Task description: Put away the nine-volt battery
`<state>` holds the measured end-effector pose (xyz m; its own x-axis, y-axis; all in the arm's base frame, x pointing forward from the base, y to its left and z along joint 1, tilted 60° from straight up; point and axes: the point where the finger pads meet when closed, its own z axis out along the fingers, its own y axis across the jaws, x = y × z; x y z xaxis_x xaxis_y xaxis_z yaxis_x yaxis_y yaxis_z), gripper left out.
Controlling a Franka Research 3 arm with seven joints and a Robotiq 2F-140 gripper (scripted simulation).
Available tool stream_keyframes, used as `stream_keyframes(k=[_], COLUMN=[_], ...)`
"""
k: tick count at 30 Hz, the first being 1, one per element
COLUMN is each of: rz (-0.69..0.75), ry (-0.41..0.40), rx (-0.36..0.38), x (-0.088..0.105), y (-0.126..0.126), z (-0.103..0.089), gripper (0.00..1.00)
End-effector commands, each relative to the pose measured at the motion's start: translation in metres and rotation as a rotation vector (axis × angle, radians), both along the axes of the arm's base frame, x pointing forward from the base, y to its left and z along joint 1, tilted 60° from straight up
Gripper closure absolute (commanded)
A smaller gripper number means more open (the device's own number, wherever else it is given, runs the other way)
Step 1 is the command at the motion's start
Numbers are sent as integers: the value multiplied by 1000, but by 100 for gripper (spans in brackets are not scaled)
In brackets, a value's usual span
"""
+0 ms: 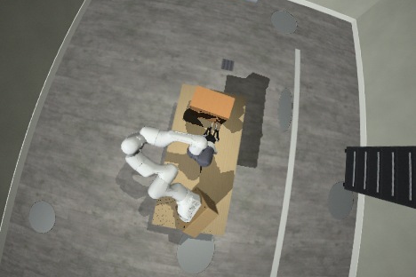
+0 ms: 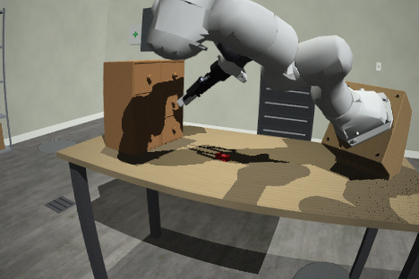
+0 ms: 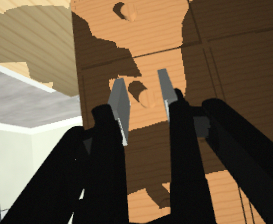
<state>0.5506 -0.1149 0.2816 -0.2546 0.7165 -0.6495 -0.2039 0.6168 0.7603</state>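
Note:
The chest [image 1: 212, 101] [image 2: 118, 103] stands at the table's far end, with two columns of drawers that all look pushed in; shadow covers much of its front. My gripper [image 1: 215, 123] [image 2: 180, 102] [image 3: 143, 87] is partly open, its fingers at the right column's middle drawer. That drawer's knob [image 2: 173, 105] [image 3: 147, 99] appears between the two fingertips in the wrist view, with gaps on both sides. A small red thing [image 2: 222, 156], likely the nine-volt battery, lies on the table in front of the chest, in shadow. The drawers' insides are hidden.
The table [image 1: 228, 175] [image 2: 201, 181] carries the chest at one end and the arm's slanted wooden mount [image 1: 205, 218] [image 2: 400, 130] at the other. The arm arches above the table between them. Other knobs [image 2: 175, 75] [image 2: 175, 131] stick out above and below the middle one.

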Motion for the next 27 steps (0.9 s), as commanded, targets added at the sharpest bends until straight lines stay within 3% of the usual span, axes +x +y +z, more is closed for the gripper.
stream_keyframes(k=[1,13,27], rz=[0,0,0], ry=[2,2,2], rx=[0,0,0], x=[0,2,19], y=[1,0,-4], z=[-1,0,8], gripper=[80,80,80])
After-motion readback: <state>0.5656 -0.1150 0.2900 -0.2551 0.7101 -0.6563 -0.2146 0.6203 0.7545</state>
